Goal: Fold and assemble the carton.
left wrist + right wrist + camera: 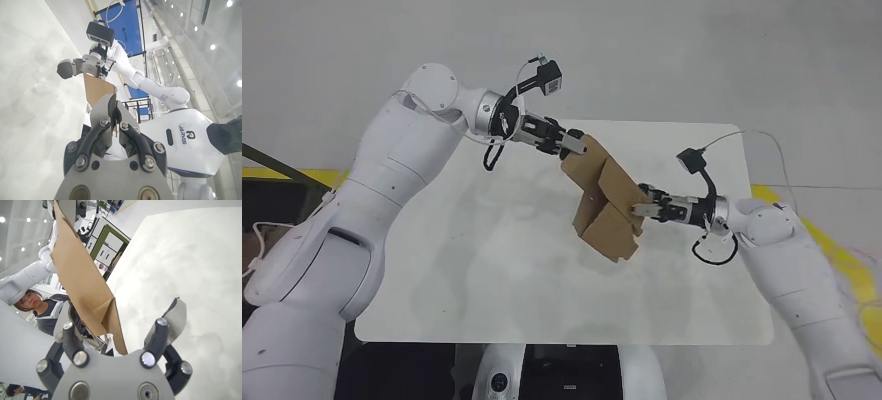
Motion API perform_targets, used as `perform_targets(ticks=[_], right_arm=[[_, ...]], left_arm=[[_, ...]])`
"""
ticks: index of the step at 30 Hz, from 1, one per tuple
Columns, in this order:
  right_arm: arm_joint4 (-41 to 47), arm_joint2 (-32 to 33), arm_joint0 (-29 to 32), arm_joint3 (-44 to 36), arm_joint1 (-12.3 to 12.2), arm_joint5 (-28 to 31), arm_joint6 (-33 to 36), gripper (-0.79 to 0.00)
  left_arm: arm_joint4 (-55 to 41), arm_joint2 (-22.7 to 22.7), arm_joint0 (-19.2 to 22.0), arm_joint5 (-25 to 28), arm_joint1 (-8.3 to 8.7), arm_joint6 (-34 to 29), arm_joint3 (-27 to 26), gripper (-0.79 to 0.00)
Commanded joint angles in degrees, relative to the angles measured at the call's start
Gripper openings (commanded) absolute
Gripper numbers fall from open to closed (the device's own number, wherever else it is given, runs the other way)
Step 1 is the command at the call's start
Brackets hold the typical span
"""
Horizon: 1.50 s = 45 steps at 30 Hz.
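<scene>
Carton [604, 200] over mid-worktop [492, 260], long axis running arm to arm | left pincer [113, 111] clamped on its far edge | right pincer [122, 304] gaping, near flap poking between its fingers; likely the folding arm.

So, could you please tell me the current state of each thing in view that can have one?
carton: partly folded, flaps not yet closed, held tilted above the table.
left claw: shut on the carton's upper edge.
right claw: open, its fingers either side of a carton flap, not clamping it.
</scene>
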State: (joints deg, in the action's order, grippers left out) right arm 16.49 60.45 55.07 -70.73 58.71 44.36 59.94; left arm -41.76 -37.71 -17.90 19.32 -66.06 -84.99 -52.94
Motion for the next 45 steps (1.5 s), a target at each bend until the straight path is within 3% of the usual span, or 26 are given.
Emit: perform_targets(ticks=[1, 16, 17, 19, 20, 26, 33, 41, 45], right_arm=[[0.69, -1.11, -0.43, 0.01, -0.5, 0.18, -0.18, -0.785], [8.51, -9.42, -4.36, 1.63, -3.74, 2.62, -2.62, -0.785], [8.88, -9.94, -4.62, 1.69, -3.92, 2.78, -2.78, -0.785], [9.64, -11.04, -5.12, 1.62, -4.27, 3.1, -3.1, -0.785], [10.05, -11.56, -5.36, 1.63, -4.45, 3.24, -3.24, -0.785], [12.54, -14.43, -6.71, 1.52, -5.46, 4.2, -4.2, -0.785], [17.53, -16.8, -7.76, 2.19, -6.52, 3.96, -3.96, -0.785], [29.12, -14.9, -8.18, 5.91, -6.87, -3.16, 2.63, -0.785], [29.3, -12.97, -7.51, 5.34, -7.17, -9.71, -0.43, -0.785]], left_arm=[[0.03, -0.16, 0.0, 0.03, -0.04, 0.03, 0.11, -0.785], [-0.78, -3.11, -1.3, -0.93, 0.75, -0.93, 1.62, -0.785], [-0.78, -3.38, -1.42, -1.01, 0.86, -1.0, 1.73, -0.736], [-0.99, -3.92, -1.69, -1.3, 1.06, -1.3, 1.63, -0.394], [-1.28, -4.26, -1.84, -1.37, 1.16, -1.37, 1.66, 0.0], [-3.91, -7.24, -2.53, -1.68, 1.75, -1.68, 1.74, 0.0], [-1.82, -11.65, -2.94, 1.93, 3.14, 1.93, 3.45, 0.0], [2.7, -15.32, -4.37, 5.44, 5.23, 5.44, 4.53, 0.0], [6.46, -15.55, -4.94, 6.15, 6.03, 6.16, 4.12, 0.0]])
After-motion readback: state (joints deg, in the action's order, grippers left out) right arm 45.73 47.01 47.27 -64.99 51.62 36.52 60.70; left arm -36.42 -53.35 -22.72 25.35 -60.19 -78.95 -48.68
